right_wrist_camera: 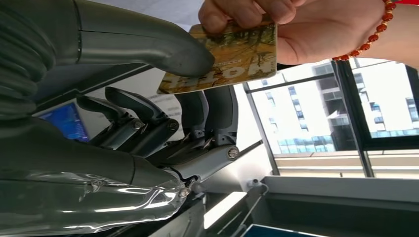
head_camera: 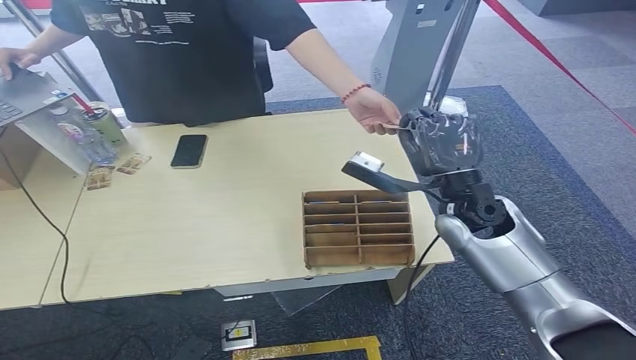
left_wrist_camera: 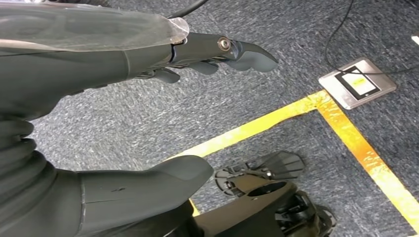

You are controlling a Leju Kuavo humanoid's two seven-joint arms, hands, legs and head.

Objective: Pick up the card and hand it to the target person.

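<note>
My right hand (head_camera: 441, 142) is raised over the table's far right corner, pinching a yellow-brown printed card (right_wrist_camera: 232, 59). In the right wrist view my thumb (right_wrist_camera: 163, 47) presses on one end of the card, with my darker fingers (right_wrist_camera: 207, 111) under it. The person's hand (right_wrist_camera: 296, 29), with a red bead bracelet, grips the card's other end. In the head view the card (head_camera: 394, 124) is a thin edge between that hand (head_camera: 373, 111) and mine. My left hand (left_wrist_camera: 74, 74) hangs over the carpet, thumb apart from the fingers, holding nothing.
A wooden divided box (head_camera: 358, 229) sits near the table's (head_camera: 225, 210) front right. Further left lie a black phone (head_camera: 189, 150), loose cards (head_camera: 116, 169), a cup (head_camera: 105, 124) and a laptop (head_camera: 22, 94). The person in a black shirt stands behind the table.
</note>
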